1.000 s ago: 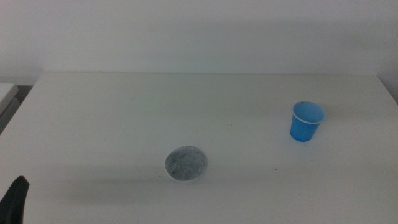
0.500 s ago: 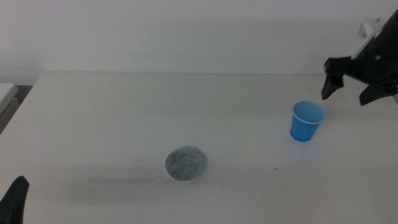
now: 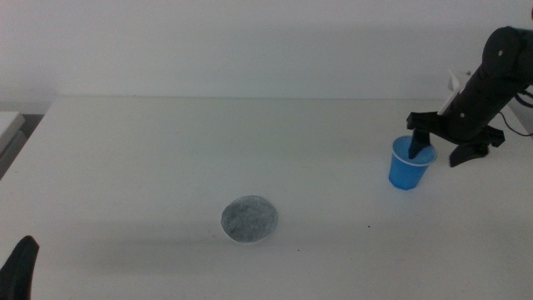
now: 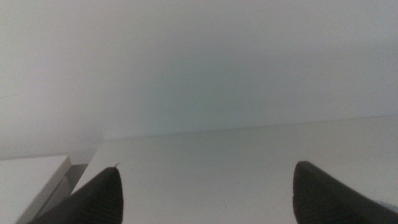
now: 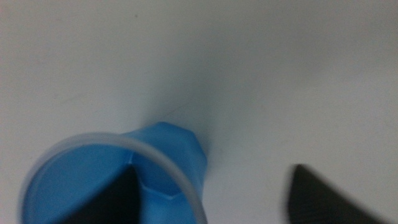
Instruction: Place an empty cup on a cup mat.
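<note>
Right gripper (image 3: 442,147) fingers spread, 1 inside the cup (image 3: 409,169); left gripper (image 4: 205,193) fingers spread.

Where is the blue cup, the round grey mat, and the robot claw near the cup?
cup (image 3: 408,172), middle view, on its blue side wall.
cup mat (image 3: 249,220), middle view, on the disc's speckled centre.
right gripper (image 3: 441,150), middle view, midway between its open fingertips, one tip inside the cup.
</note>
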You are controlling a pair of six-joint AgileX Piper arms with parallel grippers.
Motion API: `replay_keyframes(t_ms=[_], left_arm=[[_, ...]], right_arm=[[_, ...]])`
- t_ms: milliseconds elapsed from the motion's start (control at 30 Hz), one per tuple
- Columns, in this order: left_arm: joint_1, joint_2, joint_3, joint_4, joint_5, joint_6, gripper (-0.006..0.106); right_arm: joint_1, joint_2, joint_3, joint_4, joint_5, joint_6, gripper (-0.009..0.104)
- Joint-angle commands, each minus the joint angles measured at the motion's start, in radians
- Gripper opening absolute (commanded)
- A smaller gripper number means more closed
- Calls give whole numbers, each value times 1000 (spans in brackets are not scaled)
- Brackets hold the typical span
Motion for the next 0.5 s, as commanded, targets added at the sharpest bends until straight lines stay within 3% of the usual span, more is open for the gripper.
replay_keyframes(t_ms=[0, 67, 267, 467], left_arm=[[0, -4, 0, -7, -12, -3, 94], [0, -4, 0, -7, -12, -3, 94], [0, -4, 0, -7, -12, -3, 94], [0, -4, 0, -7, -12, -3, 94]], right_arm=[[1, 4, -8, -2, -18, 6, 41], [13, -1, -13, -5, -24, 9, -2], [169, -43, -122, -96, 80, 83, 1], [420, -45, -216, -100, 134, 99, 1]])
